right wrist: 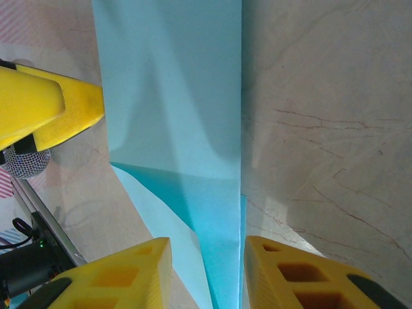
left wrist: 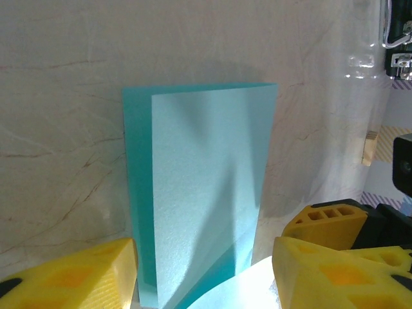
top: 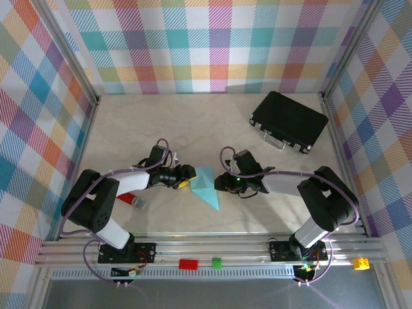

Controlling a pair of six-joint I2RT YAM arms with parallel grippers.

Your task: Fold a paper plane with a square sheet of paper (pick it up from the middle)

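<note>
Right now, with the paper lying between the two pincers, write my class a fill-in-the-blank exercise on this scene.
1. The folded sheet of paper on the table is light ____.
2. The black case lies toward the far ____ corner.
3. On the front rail, the green brick sits next to a ____ brick.
4. The left pincer and the right pincer both have ____ tips.
Missing words: blue; right; red; yellow.

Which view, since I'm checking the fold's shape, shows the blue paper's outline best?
Top external: the whole pointed paper is visible. Left wrist shows its layered end, right wrist its centre crease, both cropped.
</note>
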